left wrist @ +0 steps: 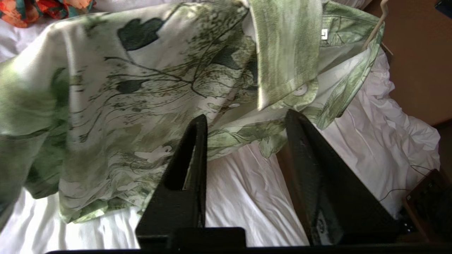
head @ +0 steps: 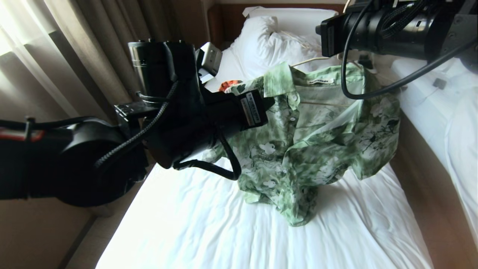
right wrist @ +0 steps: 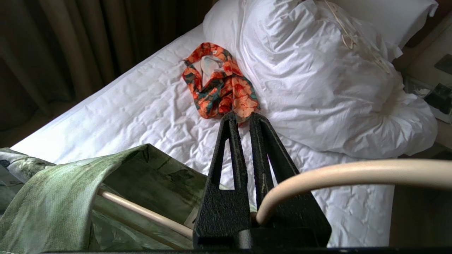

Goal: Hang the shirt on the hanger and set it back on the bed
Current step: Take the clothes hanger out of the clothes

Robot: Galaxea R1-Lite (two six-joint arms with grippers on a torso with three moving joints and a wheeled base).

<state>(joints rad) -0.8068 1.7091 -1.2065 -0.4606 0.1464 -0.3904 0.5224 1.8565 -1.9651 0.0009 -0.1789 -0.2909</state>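
Note:
The pale green leaf-print shirt (head: 313, 142) hangs in the air over the bed (head: 224, 231), its collar and white label uppermost and its hem touching the sheet. The cream hanger (right wrist: 353, 173) is inside it; one arm (right wrist: 141, 211) runs under the collar. My right gripper (right wrist: 243, 118) is shut on the hanger's neck, deep between the fingers, and its arm (head: 388, 26) reaches in from the upper right. My left gripper (left wrist: 246, 116) stands open just short of the shirt's (left wrist: 141, 88) front edge below the collar, with shirt cloth and sheet showing between its fingers.
A small orange floral garment (right wrist: 219, 84) lies by the bunched duvet (right wrist: 317, 77) and pillow (head: 291, 16) at the head of the bed. Curtains (head: 74, 45) hang along the left side. A second white bed (head: 440, 112) stands across a narrow gap on the right.

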